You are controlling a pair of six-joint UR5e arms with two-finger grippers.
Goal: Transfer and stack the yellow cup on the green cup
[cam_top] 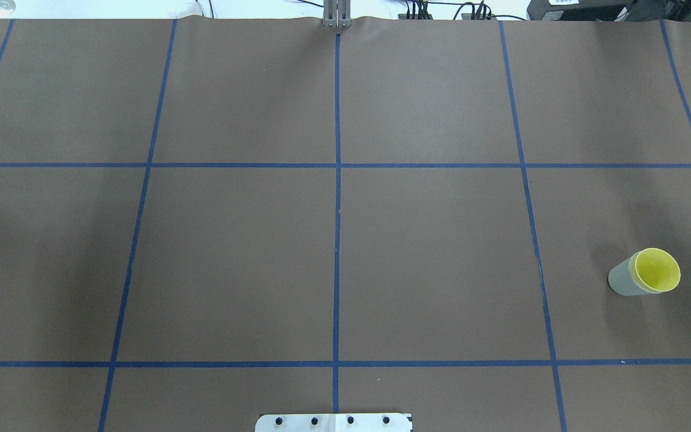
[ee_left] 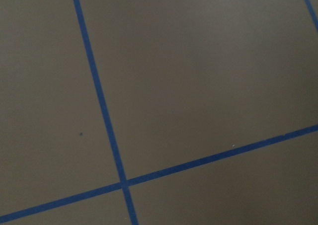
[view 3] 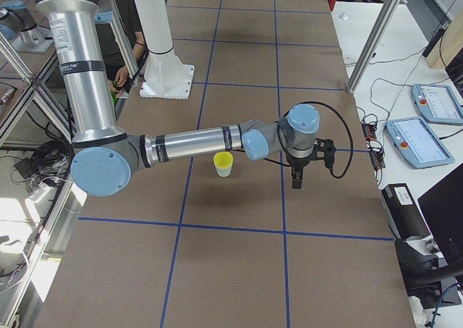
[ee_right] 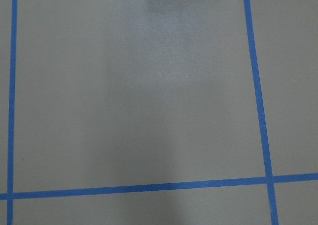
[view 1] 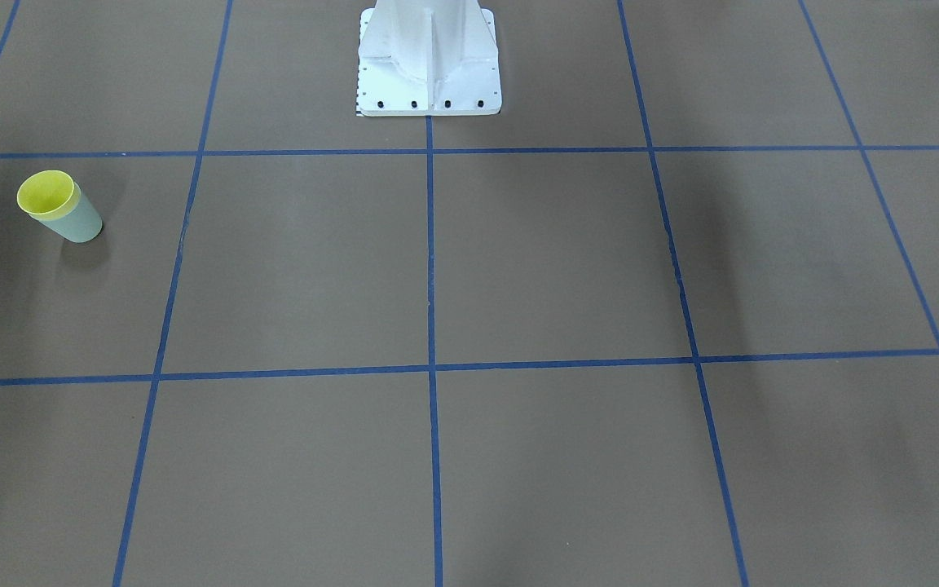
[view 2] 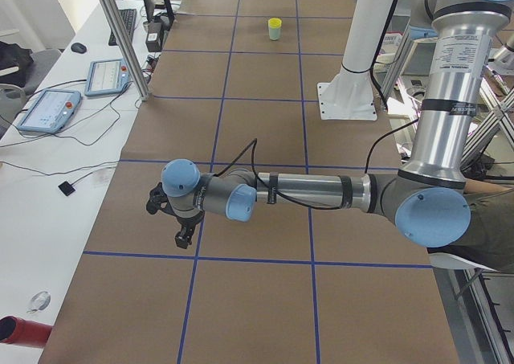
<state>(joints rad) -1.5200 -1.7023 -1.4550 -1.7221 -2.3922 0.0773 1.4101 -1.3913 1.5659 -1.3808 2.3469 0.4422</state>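
Note:
The yellow cup (view 1: 46, 194) sits nested inside the green cup (view 1: 81, 225), and only its rim and inside show. The pair stands upright on the brown table, on the robot's right side; it also shows in the overhead view (cam_top: 657, 270). Neither gripper shows in the front-facing or wrist views; only the right one's fingertip shows in the overhead view. The left gripper (view 2: 183, 237) hangs over the table far from the cups, seen only in the exterior left view. The right gripper (view 3: 296, 181) hangs beside the cups (view 3: 223, 164), apart from them, toward the white bench. Both are open.
The robot's white base (view 1: 429, 73) stands at the table's middle edge. Blue tape lines (cam_top: 337, 240) divide the brown table into squares. Tablets and cables (view 2: 48, 107) lie on the white bench beyond the table's far edge. Both wrist views show only table surface and tape.

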